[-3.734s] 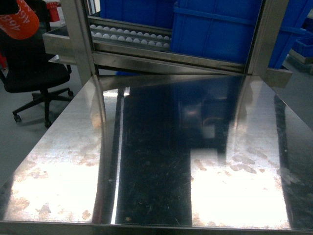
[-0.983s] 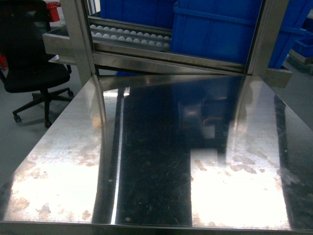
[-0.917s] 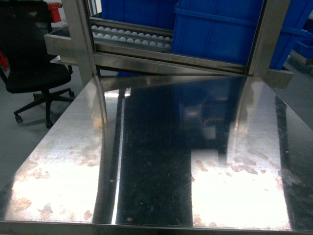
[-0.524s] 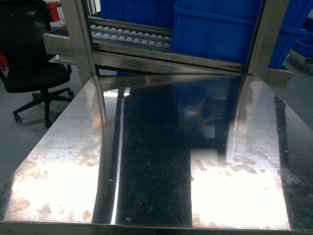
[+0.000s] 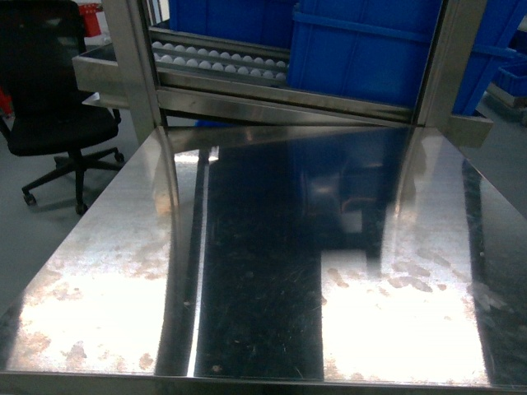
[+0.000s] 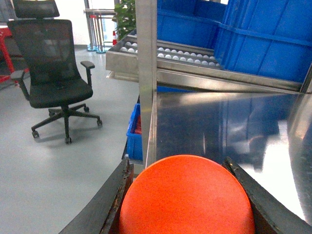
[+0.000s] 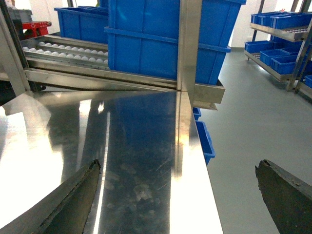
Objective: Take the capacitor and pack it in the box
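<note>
The box does not show in any view, but something is already in the left hand; if it is the capacitor, the step in hand is, I judge, getting it to the box. The steel bench [image 5: 272, 271] lies bare in front of the robot, with blue bins [image 5: 370, 49] on the roller rack [image 5: 222, 62] behind it and an office chair [image 6: 53, 73] off to the left. A good search would turn the head or base toward the rack and the sides while keeping both arms low and back from the bench edge.

The left hand [image 6: 187, 204] is clamped on an orange object [image 6: 187, 195] that fills the space between its fingers; what that object is or is for I cannot say from this close view. The right hand [image 7: 180, 195] stands wide apart and holds nothing, above the bench's right edge. With the box out of sight, its place relative to either hand cannot be told.
</note>
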